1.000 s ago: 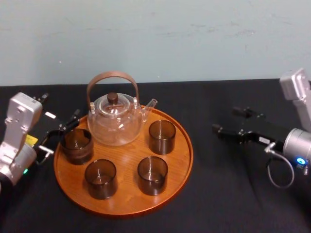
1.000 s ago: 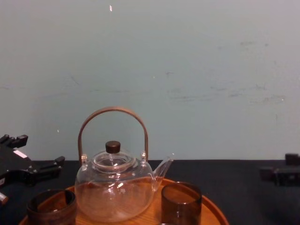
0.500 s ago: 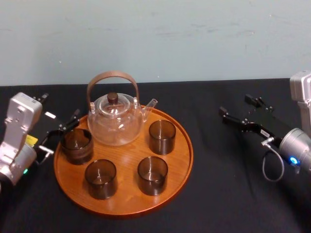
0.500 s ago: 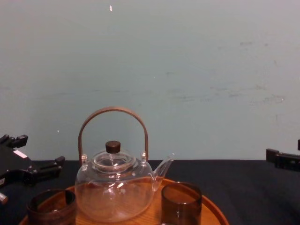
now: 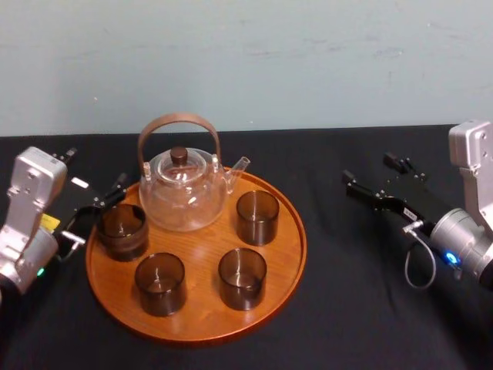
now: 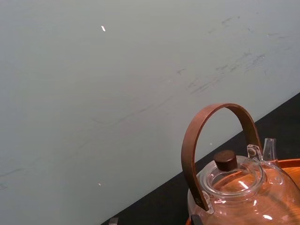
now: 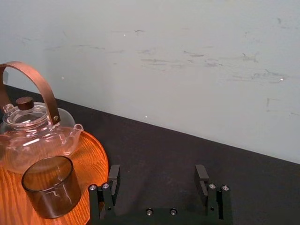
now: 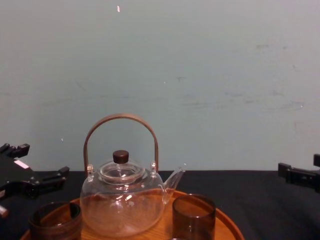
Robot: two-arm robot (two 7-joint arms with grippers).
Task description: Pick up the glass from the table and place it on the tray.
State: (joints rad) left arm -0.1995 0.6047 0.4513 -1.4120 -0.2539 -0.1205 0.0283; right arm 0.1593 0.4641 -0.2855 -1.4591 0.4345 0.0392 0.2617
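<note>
Starting at the left, we see the left gripper [image 5: 94, 210] over the table [image 5: 339, 308], right at the left rim of the tray [image 5: 202, 312]. Its fingers stand apart, one reaching toward the far side and one nearer us, and they clamp nothing. We find the glass [image 5: 122, 230] just beside them, upright on the tray close to that left rim. We cannot tell whether a finger touches it. In the chest view the gripper sits higher than the glass's rim and a little to its left.

Next comes the teapot [image 5: 183, 191], clear, with a brown hoop handle and a dark knob on its lid. It stands at the tray's far side, just right of the glass, with its spout pointing right. We count three more glasses upright on the tray: the near-left glass [image 5: 159, 283], the near-right glass [image 5: 242, 277], and the far glass [image 5: 256, 216] just beside the spout. All stand apart from one another.

Further right, well apart from the tray, we see the right gripper [image 5: 368, 169] held over bare table, pointing toward the tray. Its fingers are wide apart with nothing between them, as its wrist view shows plainly. Behind everything runs a pale wall [image 5: 308, 62].
</note>
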